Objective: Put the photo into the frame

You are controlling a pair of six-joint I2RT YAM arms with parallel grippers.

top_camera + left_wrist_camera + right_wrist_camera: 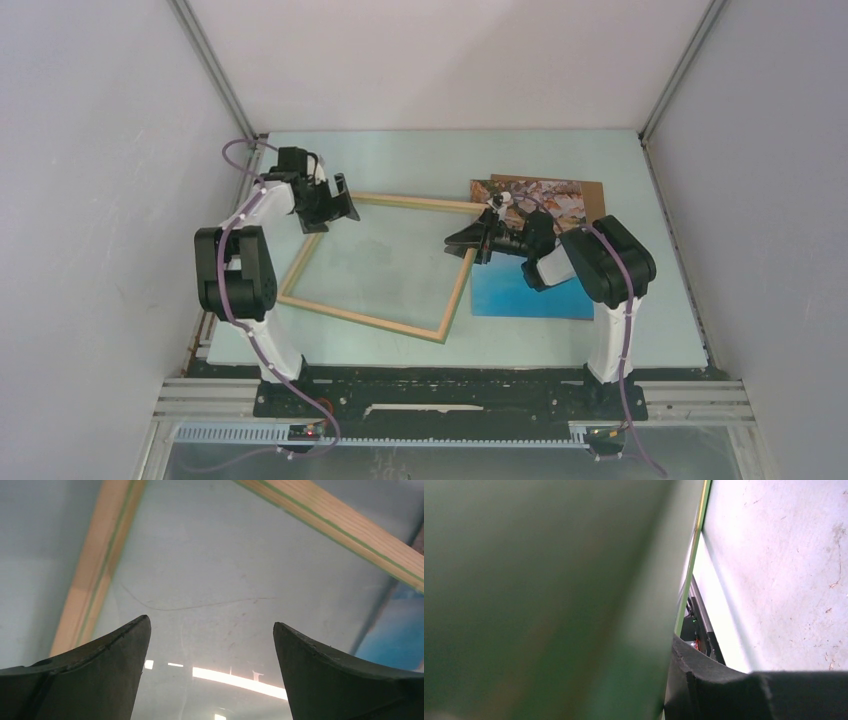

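Left gripper: wide open, holding nothing, hanging over the far left corner of the frame.
Left wrist view: both fingers spread well apart with only bare surface between them. One pale wood rail runs up the left and another crosses the top right.
Right gripper: partly closed and clamped on the frame's right rail, about a third of the way down from the far corner.
Right wrist view: the rail's green side sits so close it blurs and fills the left half, pressed right against the one dark finger that shows. The other finger is hidden behind the green.
Frame: pale wood side up, its right side held up off the table, turned at a slant, and nothing lies inside it.
Photo: flat on the table just right of the frame and outside it, blue end nearest the arms. The right arm reaches across it.
Brown board: under the photo's far end, peeking out at the far right corner.
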